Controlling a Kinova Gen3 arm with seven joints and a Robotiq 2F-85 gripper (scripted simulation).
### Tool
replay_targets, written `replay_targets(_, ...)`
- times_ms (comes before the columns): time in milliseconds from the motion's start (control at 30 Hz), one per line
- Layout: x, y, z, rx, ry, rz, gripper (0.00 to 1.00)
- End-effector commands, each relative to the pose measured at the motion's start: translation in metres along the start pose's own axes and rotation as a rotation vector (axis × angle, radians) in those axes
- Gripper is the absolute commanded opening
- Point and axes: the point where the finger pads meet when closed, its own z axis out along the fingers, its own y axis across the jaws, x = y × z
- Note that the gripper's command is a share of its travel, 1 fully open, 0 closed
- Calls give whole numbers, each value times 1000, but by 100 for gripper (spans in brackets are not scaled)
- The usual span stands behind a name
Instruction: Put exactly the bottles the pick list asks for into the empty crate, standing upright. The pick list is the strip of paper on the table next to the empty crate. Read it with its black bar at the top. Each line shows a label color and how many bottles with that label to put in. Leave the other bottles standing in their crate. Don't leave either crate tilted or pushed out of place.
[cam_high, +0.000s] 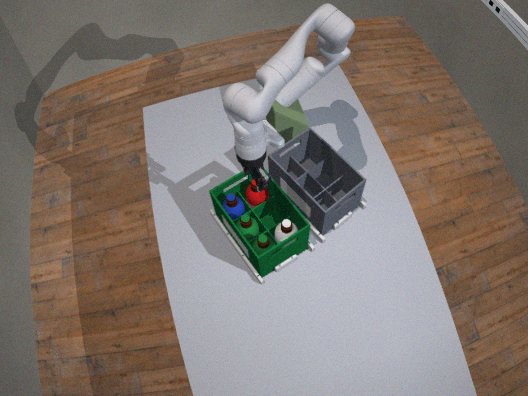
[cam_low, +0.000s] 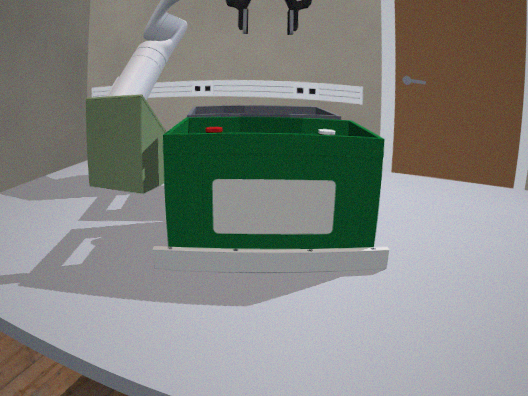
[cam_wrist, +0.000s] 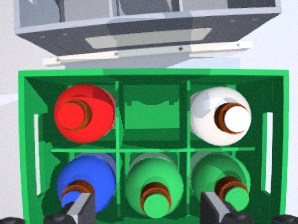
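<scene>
On the green crate's near side, a blank pale label (cam_low: 274, 206); above, the pincer (cam_high: 260, 181) (cam_low: 268, 22) (cam_wrist: 147, 207), fingers apart.

- The bench (cam_high: 310, 320) (cam_low: 425, 280) has a pale grey top; its near edge, in the exterior view, shows a darker grey side.
- Wooden plank flooring (cam_high: 95, 200) (cam_low: 30, 367) lies beyond the bench's edges.
- 1 beige wall (cam_low: 280, 55) stands past the bench's far edge.
- 1 white wall strip (cam_low: 255, 89) runs along it, with 4 small black squares in 2 pairs.
- 1 brown door (cam_low: 457, 120), with 1 grey handle (cam_low: 414, 80) and white framing, stands past the far right corner in the exterior view.
- Light casts grey shadows over the bench's left side.
</scene>
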Motion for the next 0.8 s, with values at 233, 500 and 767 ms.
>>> replay_targets(233, -48, 6, -11, 1, 2, 0, 67)
replay_targets(500, -50, 6, -12, 1, 2, 0, 67)
replay_targets(767, -50, 6, -12, 0, 2, 0, 67)
